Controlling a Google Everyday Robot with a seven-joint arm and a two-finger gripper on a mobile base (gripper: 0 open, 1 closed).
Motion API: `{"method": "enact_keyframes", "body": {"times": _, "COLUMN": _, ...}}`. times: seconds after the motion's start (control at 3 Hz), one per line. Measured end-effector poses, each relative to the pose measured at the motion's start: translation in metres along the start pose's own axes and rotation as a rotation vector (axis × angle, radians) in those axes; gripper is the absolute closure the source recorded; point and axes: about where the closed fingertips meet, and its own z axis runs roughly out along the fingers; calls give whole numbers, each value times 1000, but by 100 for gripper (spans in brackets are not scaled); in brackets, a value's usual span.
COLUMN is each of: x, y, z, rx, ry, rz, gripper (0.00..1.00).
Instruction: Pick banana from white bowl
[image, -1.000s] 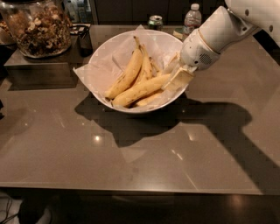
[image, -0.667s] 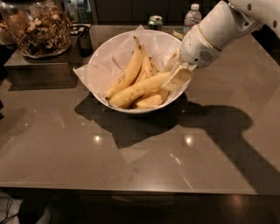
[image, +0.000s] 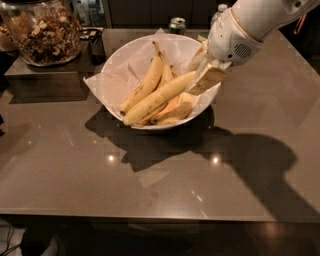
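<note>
Several bananas lie in the bowl (image: 117, 62). Atop them slants the banana (image: 160, 97), the longest and slimmest, pale yellow with faint flecks. The gripper (image: 202, 75) pinches its right end at the bowl's right rim.

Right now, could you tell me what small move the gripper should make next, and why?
Probably a slow lift, up and slightly right. The gripper appears closed on the long banana's right end at the white bowl's rim, while its other end rests among the other bananas.
</note>
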Motion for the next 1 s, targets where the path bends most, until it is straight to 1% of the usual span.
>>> {"method": "enact_keyframes", "body": {"times": 0.33, "x": -3, "y": 21, "z": -27, "rx": 34, "ry": 22, "rz": 18, "gripper": 100}}
{"method": "enact_keyframes", "body": {"times": 0.67, "x": -2, "y": 48, "z": -55, "rx": 77, "ry": 33, "rz": 50, "gripper": 100}}
{"method": "enact_keyframes", "body": {"times": 1.0, "x": -2, "y": 50, "z": -57, "rx": 83, "ry": 36, "rz": 51, "gripper": 100}}
